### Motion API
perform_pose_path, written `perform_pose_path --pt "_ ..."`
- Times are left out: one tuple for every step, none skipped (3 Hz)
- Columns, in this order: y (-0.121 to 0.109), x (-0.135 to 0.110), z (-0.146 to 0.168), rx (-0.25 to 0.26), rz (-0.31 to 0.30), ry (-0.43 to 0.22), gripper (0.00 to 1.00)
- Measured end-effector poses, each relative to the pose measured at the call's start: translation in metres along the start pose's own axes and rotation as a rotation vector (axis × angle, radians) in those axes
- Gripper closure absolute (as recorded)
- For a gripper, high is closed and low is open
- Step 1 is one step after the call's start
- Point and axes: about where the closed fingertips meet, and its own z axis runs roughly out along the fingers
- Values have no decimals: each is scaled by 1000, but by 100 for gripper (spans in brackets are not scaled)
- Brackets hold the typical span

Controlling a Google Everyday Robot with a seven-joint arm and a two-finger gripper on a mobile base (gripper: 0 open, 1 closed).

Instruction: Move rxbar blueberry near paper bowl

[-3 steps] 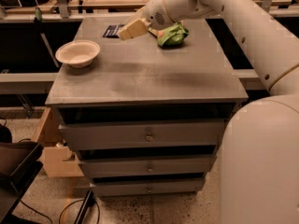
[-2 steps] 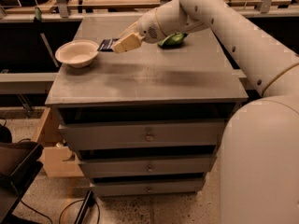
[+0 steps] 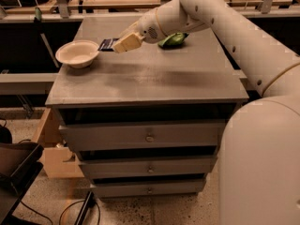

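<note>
Hand point(image 3: 120, 44) sits over the back left part of the surface point(image 3: 154, 78), reaching in from the right, and I see it opening at one end of the bar point(image 3: 108, 44). The bar's dark free end points left toward the bowl point(image 3: 77, 53) and lies just beside its rim. I cannot tell whether they touch, or whether the bar rests on the surface. The bowl stands upright near the left edge. A green bag point(image 3: 172, 39) lies behind the arm point(image 3: 187, 11). Below are three shut drawers point(image 3: 149, 137).
</note>
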Motion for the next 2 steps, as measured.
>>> perform_pose_path --pt "1 0 3 -5 0 0 28" --pt "2 0 6 -10 1 1 4"
